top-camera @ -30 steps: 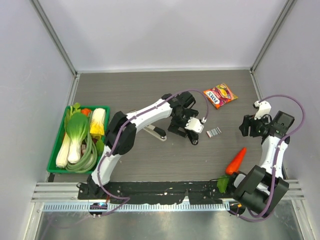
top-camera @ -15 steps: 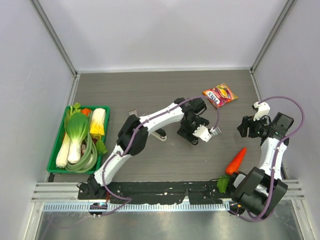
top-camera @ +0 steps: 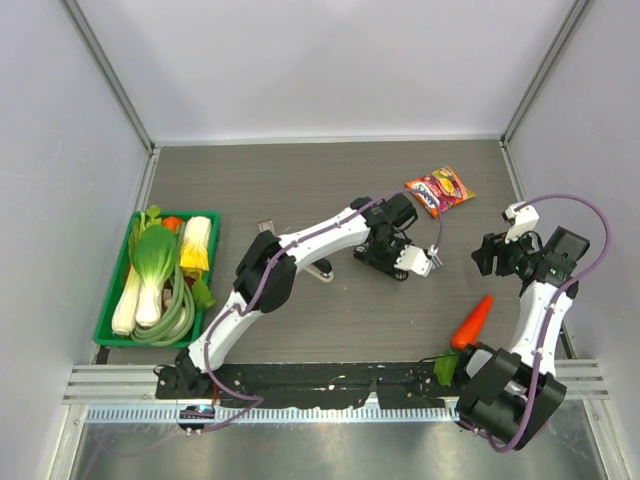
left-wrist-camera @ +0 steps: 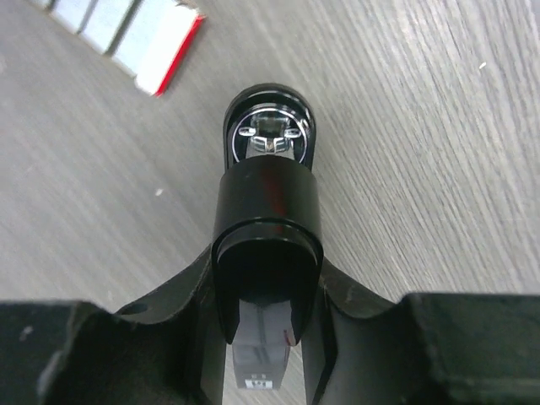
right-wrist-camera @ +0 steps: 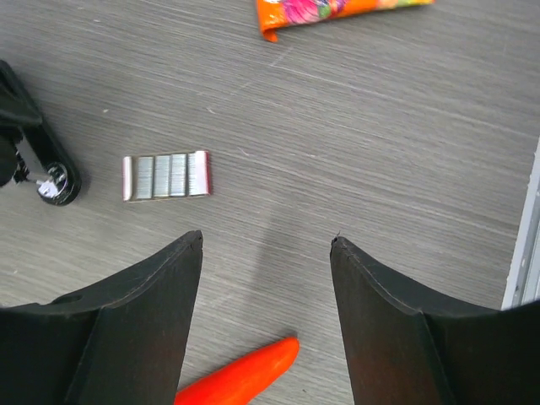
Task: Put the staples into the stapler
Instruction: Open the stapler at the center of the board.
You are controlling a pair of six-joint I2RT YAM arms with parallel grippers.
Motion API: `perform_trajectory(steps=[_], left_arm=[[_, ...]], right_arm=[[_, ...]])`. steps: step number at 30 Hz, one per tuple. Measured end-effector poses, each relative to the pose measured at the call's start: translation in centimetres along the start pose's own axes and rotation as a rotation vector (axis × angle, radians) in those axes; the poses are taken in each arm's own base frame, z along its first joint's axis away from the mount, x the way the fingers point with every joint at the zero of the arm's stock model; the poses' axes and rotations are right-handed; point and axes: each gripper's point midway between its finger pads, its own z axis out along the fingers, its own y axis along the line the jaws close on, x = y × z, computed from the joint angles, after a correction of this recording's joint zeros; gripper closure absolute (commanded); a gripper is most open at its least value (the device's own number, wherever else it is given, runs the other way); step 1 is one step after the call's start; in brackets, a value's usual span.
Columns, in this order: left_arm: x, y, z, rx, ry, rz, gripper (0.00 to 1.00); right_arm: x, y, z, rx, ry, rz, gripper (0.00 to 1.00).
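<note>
Just swung rightward across the table (top-camera: 250, 180) with the left gripper (left-wrist-camera: 267, 278) clamped on the black stapler (left-wrist-camera: 268, 194), carrying it close to the staples (left-wrist-camera: 135, 42); reads as lining up for loading, none yet in. Beside the stapler's nose, off to one side, not touching. Opposite, right gripper (right-wrist-camera: 266, 239) spread wide, holding nothing, staples ahead and apart. Beyond, snack packet (right-wrist-camera: 321, 13).

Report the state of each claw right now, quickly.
Left claw: shut on the black stapler.
Right claw: open, holding nothing.
</note>
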Motion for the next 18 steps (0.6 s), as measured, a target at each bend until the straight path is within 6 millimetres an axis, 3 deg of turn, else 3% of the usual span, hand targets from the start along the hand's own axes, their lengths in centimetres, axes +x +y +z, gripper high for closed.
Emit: perform_trajectory(steps=[2, 5, 9, 13, 15, 18], left_arm=[[-0.4, 0.3, -1.6, -0.042, 0.004, -0.065, 1.0], [-1.8, 0.4, -6.3, -0.138, -0.015, -0.146, 1.0], [-4.9, -1.0, -17.3, -0.321, -0.116, -0.209, 1.0], [-7.6, -3.7, -27.0, -0.488, -0.243, -0.211, 1.0], [-8.0, -5.4, -29.5, -0.522, -0.277, -0.205, 1.0], [-6.9, -7.0, -29.1, -0.496, -0.273, -0.233, 1.0]], right_arm=[[-0.5, 1.0, -0.5, -0.032, -0.024, -0.034, 0.3], [-1.7, 3.2, -1.4, -0.119, -0.074, -0.108, 0.23], [-5.0, 6.8, -3.7, -0.278, -0.185, -0.271, 0.04], [-8.6, 10.8, -6.0, -0.431, -0.318, -0.429, 0.02], [-10.3, 13.5, -6.8, -0.537, -0.382, -0.487, 0.03], [-11.7, 17.5, -7.6, -0.699, -0.441, -0.528, 0.05]])
